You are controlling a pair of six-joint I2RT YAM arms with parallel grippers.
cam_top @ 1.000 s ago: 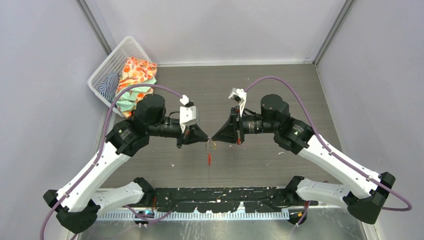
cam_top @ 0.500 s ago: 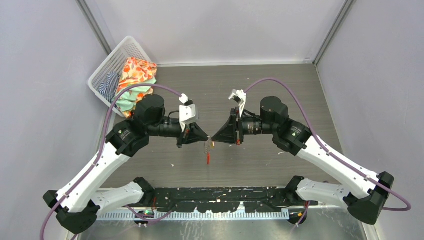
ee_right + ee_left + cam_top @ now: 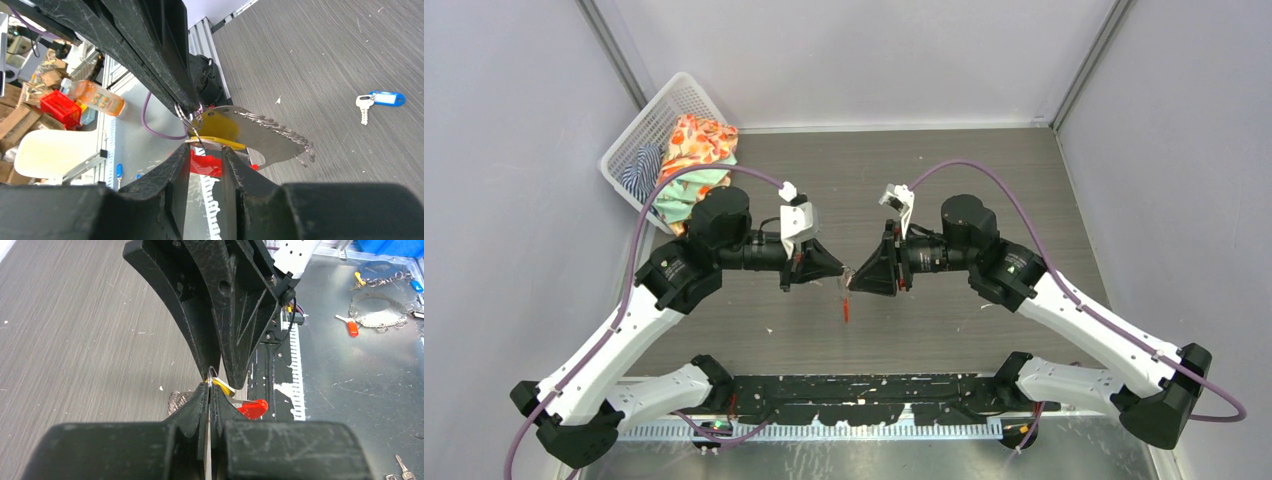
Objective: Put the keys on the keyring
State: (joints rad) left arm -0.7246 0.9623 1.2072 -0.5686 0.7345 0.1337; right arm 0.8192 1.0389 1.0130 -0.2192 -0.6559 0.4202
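Nearest, past the arm bases, the steel bench (image 3: 1114, 452) is carrying spare keys and chain loops (image 3: 380, 315), at the opposite end of the scene from the white basket (image 3: 637, 137). Over the grey wood-grain table (image 3: 984, 170), well nearer than the basket and off to its right, the two arms are meeting tip to tip in the air. The left gripper (image 3: 209, 390) is pressing its fingers fully together and pinching the wire ring of the keyring (image 3: 845, 300). The red oval tag (image 3: 253, 408) is hanging below the pinch, clear of the table. A grey coil of chain (image 3: 175, 401) is showing just beside the left fingers. The right gripper (image 3: 204, 150) is holding its fingers a little apart. The yellow key (image 3: 220, 127) is sitting right at those tips, the keyring's coil-edged metal plate just beyond them. Whether the right fingers are touching the key, I cannot tell. The key's head is lying against the ring, but whether it is threaded on is too fine to make out. The blue key (image 3: 382, 98) is lying flat on the table, well apart from the keyring; its place against the basket cannot be told. Farthest, the basket is sitting in the back left corner, holding floral orange cloth (image 3: 699, 140).
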